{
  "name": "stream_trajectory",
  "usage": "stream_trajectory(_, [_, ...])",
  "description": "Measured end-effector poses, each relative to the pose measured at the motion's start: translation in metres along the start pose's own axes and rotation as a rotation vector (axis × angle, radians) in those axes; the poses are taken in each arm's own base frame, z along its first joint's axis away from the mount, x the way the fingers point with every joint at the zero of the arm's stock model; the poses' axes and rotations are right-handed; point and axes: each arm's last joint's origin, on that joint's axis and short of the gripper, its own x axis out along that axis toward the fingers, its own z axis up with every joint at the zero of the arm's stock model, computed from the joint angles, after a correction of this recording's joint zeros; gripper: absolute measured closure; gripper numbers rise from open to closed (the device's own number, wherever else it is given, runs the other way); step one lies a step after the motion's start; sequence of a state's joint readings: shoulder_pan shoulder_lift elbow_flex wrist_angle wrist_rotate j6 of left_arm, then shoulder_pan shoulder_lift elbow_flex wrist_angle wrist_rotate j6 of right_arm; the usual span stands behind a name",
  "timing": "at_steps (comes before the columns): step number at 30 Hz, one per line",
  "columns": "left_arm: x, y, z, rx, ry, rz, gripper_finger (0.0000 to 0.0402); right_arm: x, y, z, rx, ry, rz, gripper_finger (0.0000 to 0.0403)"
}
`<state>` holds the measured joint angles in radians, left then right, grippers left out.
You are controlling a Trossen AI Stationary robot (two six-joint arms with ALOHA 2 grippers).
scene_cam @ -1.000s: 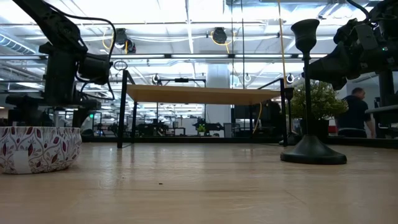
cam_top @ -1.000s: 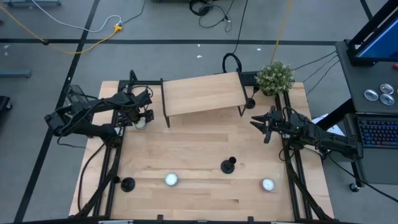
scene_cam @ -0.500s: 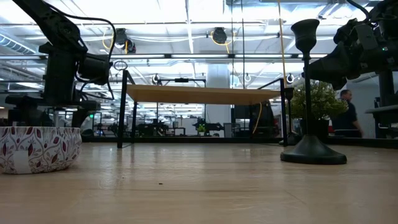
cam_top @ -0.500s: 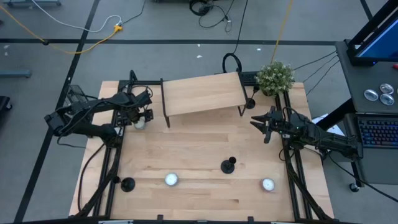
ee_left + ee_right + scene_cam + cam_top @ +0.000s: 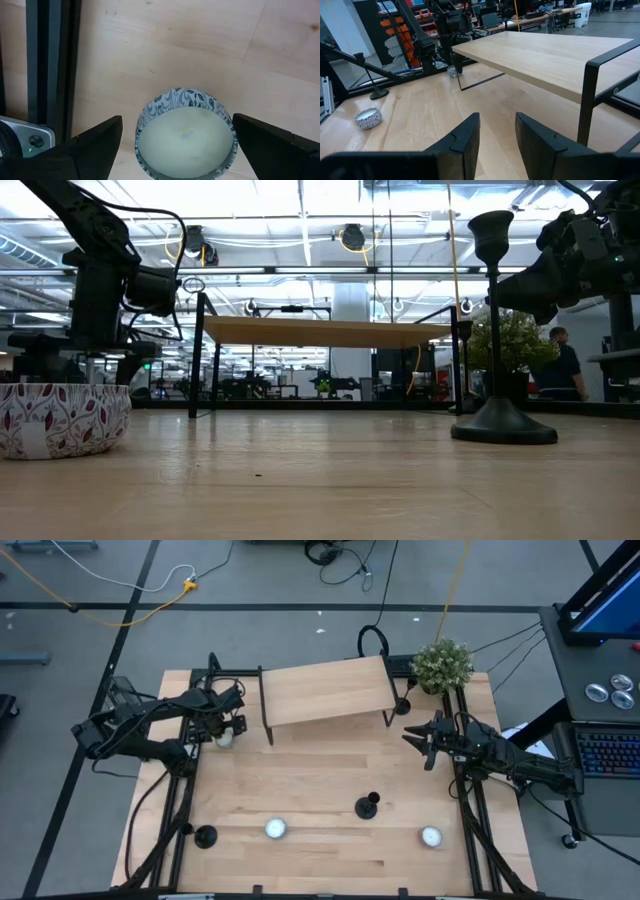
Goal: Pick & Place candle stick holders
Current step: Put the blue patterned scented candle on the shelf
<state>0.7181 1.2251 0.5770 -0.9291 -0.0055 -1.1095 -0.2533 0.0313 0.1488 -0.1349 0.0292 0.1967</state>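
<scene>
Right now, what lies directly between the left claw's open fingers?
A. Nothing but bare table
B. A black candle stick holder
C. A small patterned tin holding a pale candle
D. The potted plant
C: in the left wrist view, the left claw is open, its fingers on either side of the patterned tin with pale wax inside, sitting on the table.

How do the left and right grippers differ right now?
The left gripper hangs straight down over a patterned candle tin, fingers wide open either side of it; the right gripper points level across the table toward the wooden shelf, fingers only narrowly apart. Both hold nothing.
</scene>
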Motion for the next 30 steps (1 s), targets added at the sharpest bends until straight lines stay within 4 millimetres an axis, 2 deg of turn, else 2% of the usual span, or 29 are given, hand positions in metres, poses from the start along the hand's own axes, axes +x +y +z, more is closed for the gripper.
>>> stream_trajectory(7, [0.001,-0.001,0.0,-0.016,0.007,0.004,0.0021,0.0,0.0,0.0,0.0,0.0,0.0,0.0287])
stream_trajectory(14, [0.012,-0.007,-0.002,0.007,0.032,0.052,0.0021,0.0,0.0,0.0,0.0,0.0,0.0,0.0287])
stream_trajectory(22, [0.016,-0.014,0.0,0.008,0.019,0.025,0.0024,0.0,0.0,0.0,0.0,0.0,0.0,0.0287])
stream_trajectory(30, [0.016,-0.015,0.0,0.007,0.017,0.016,0.0104,0.0,0.0,0.0,0.0,0.0,0.0,0.0287])
